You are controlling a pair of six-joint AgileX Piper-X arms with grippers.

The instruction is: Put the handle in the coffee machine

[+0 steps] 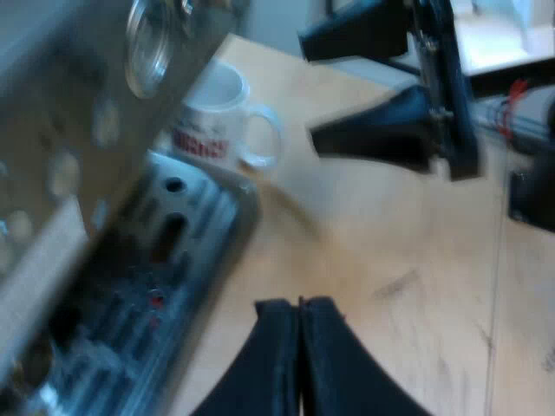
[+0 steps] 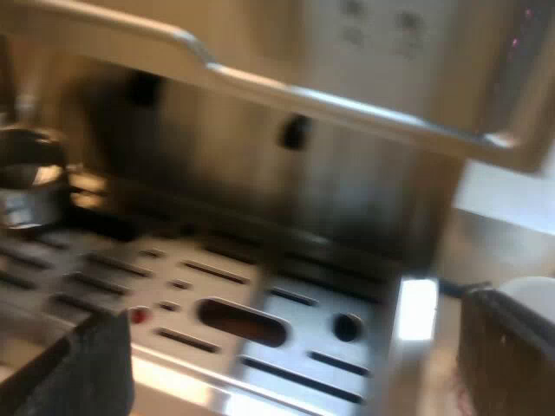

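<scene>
The espresso machine [image 1: 78, 156] stands close by, with its slotted drip tray [image 1: 165, 260] below its front. A round metal ring [image 1: 147, 43] sits under the machine's head; I cannot tell whether it is the holder. My left gripper [image 1: 300, 305] hangs shut over the wooden table beside the tray, with nothing between its fingers. My right gripper [image 1: 309, 90] hovers above the table near the mug. In its own view my right gripper [image 2: 290, 325] is open, facing the machine's front [image 2: 286, 182] over the drip tray [image 2: 260, 321]. A round metal part [image 2: 26, 178] shows under the head.
A white mug [image 1: 217, 117] with red lettering stands on the table at the tray's corner; its rim [image 2: 531, 295] shows beside one right finger. Bare wooden table [image 1: 390, 260] stretches beyond the tray.
</scene>
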